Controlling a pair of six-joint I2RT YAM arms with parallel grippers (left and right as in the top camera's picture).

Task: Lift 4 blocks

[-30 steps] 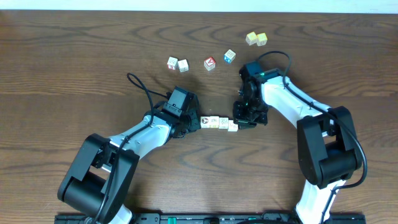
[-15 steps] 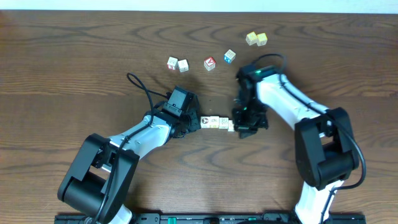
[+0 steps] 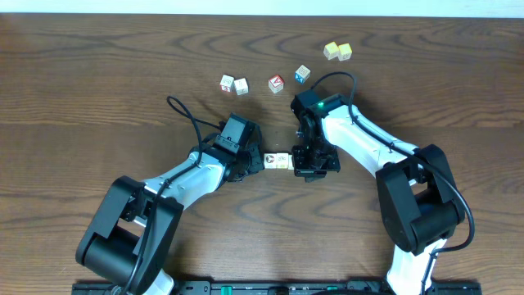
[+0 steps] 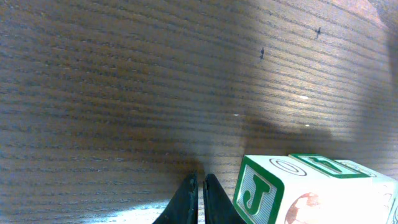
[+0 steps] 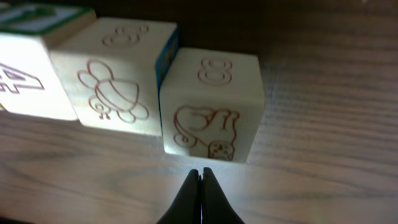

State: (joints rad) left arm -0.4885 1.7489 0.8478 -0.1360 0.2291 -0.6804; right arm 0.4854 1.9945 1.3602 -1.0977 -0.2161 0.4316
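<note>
A short row of white picture blocks (image 3: 281, 161) lies on the table between my two grippers. My left gripper (image 3: 259, 161) is shut and empty at the row's left end. In the left wrist view its tips (image 4: 200, 188) rest on the wood just left of a block with a green J (image 4: 261, 194). My right gripper (image 3: 304, 166) is shut and empty at the row's right end and covers part of it from above. The right wrist view shows its tips (image 5: 200, 178) just short of a block with a brown drawing (image 5: 211, 106), with two more blocks (image 5: 115, 78) in line to the left.
Other cubes sit farther back: two white ones (image 3: 233, 83), a red-faced one (image 3: 276, 83), a blue-sided one (image 3: 302, 74) and two pale yellow ones (image 3: 337, 52). A black cable (image 3: 184, 115) loops behind the left arm.
My right gripper has swung left and closed in on the right end of the row, now covering it from above. The left arm has not moved.
</note>
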